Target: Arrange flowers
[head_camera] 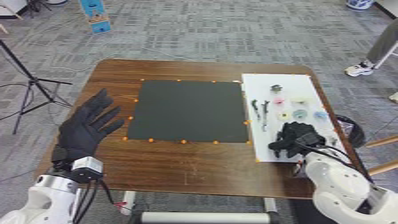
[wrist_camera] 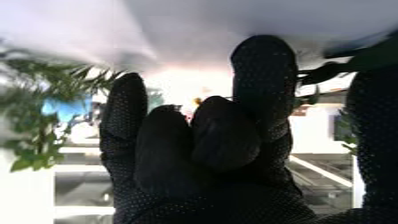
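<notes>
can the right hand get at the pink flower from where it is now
Probably yes: the right hand is over the white sheet's near end, though the yellow flower sits between it and the pink flower.

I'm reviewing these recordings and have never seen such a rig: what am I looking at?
It is a robot with two white arms and black-gloved hands. The head view looks down from its head at a wooden table. There lie a black mat and, to its right, a white sheet with small flowers in pink and blue, and dark stems. The right hand is over the sheet's near part; the left hand is open and holds nothing. The other view is from the right wrist, with green leaves around the glove. Whether the right hand holds anything, I can't tell.
</notes>
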Motion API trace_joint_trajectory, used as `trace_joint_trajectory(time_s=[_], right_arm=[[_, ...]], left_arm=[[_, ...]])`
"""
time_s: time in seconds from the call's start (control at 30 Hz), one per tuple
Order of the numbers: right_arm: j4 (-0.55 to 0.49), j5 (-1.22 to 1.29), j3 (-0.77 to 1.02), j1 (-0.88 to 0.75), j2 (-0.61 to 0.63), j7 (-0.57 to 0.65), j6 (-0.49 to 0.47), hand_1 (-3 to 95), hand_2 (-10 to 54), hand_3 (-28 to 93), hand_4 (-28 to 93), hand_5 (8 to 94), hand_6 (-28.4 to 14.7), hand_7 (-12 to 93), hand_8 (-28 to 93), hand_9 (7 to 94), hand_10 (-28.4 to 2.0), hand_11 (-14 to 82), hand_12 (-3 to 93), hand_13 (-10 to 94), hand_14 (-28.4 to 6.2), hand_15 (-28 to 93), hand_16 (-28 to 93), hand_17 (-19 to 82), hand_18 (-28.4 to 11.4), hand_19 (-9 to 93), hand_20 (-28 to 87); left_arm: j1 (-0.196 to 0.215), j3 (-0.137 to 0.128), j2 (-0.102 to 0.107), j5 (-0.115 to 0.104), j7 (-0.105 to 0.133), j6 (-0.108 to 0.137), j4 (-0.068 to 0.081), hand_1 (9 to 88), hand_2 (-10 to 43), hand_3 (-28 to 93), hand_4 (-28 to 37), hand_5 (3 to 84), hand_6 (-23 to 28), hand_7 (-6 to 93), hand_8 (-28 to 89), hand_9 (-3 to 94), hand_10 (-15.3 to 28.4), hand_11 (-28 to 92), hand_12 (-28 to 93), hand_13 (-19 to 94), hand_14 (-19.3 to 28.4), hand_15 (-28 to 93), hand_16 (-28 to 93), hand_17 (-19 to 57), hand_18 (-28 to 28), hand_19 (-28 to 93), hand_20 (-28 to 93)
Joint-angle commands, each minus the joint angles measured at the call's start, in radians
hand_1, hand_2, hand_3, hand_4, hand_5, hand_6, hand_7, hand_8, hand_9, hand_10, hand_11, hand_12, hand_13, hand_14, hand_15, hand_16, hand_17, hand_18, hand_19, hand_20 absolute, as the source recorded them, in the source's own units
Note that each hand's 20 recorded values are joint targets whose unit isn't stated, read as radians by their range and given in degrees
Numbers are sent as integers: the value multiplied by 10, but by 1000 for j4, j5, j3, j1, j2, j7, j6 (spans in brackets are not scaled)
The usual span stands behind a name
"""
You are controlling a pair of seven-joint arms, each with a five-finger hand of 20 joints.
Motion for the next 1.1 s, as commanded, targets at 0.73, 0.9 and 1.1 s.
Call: trace_joint_trajectory(time_s=[0.73, 0.9, 1.1], right_arm=[[-49, 64, 99, -204, -72, 49, -263, 259, -95, 797, -278, 693, 0, 664, -145, 763, -119, 670, 482, 672, -142, 851, 439, 265, -204, 778, 325], [-46, 85, 128, -229, -74, 53, -275, 251, -95, 795, -273, 685, -4, 652, -148, 744, -124, 665, 482, 660, -144, 846, 435, 257, -206, 775, 326], [-59, 78, 143, -255, -64, 75, -318, 241, -95, 781, -277, 677, -5, 649, -150, 729, -124, 664, 484, 652, -146, 844, 431, 251, -208, 769, 327]], left_arm=[[30, -11, -20, -12, 3, 4, -18, 239, -95, 683, -283, 232, 19, 195, -98, 187, 101, 164, 175, 182, 139, 138, 53, -106, 277, 433, 50], [28, -9, -21, -12, 1, 3, -15, 236, -95, 685, -283, 232, 19, 195, -98, 187, 102, 162, 175, 182, 140, 139, 54, -106, 277, 433, 50], [15, -5, -13, -11, -3, -4, -8, 235, -95, 686, -283, 232, 20, 194, -98, 187, 102, 162, 175, 183, 139, 139, 54, -107, 277, 433, 50]])
